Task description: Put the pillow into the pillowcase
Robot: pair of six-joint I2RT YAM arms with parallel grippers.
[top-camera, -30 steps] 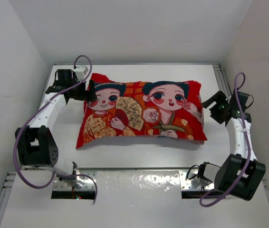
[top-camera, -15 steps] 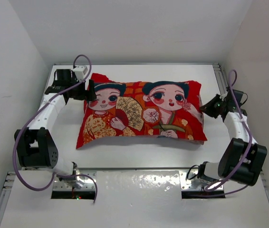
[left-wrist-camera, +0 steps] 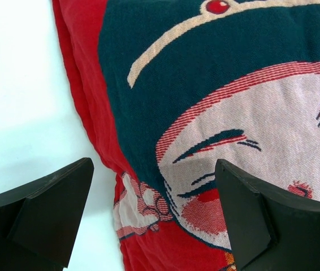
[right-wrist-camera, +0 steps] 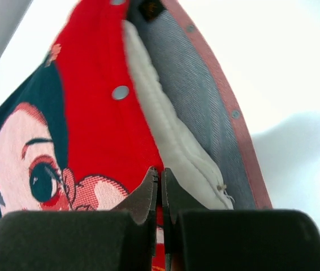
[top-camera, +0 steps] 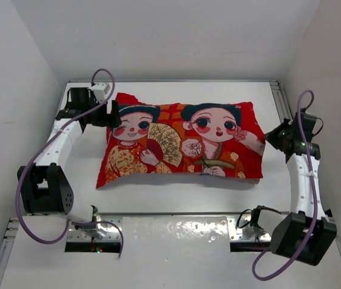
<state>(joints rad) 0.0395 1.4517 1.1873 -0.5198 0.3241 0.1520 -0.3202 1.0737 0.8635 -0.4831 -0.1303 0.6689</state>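
The pillowcase [top-camera: 182, 141] lies flat on the table [top-camera: 158, 195] with its long axis running left to right between the two arms, printed side up and plump along its whole length. The pillow [right-wrist-camera: 165, 130] appears to be almost wholly inside it. All that shows is a white seamed edge at the pillowcase's right end, where the mouth gapes between the red top flap and the grey-blue lining beneath. Both flaps carry snap studs [right-wrist-camera: 120, 91] along the hem. The right gripper [right-wrist-camera: 160, 172] sits at that right end with its jaws pressed fully together. Its tips rest against the red top flap just beside the exposed pillow edge, but whether a fold of cloth is caught between them I cannot tell. The left gripper [left-wrist-camera: 154, 169] hovers at the pillowcase's left end with its jaws spread wide. One finger is over the bare table just off the hem, the other is over the pale face of the left-hand figure, and neither holds anything. What remains turns on the mouth, which faces the right arm. The exposed pillow edge runs across the pillowcase's short side, so tucking it in looks like work for the right arm, which is much nearer, while the left arm is placed to steady the closed end.
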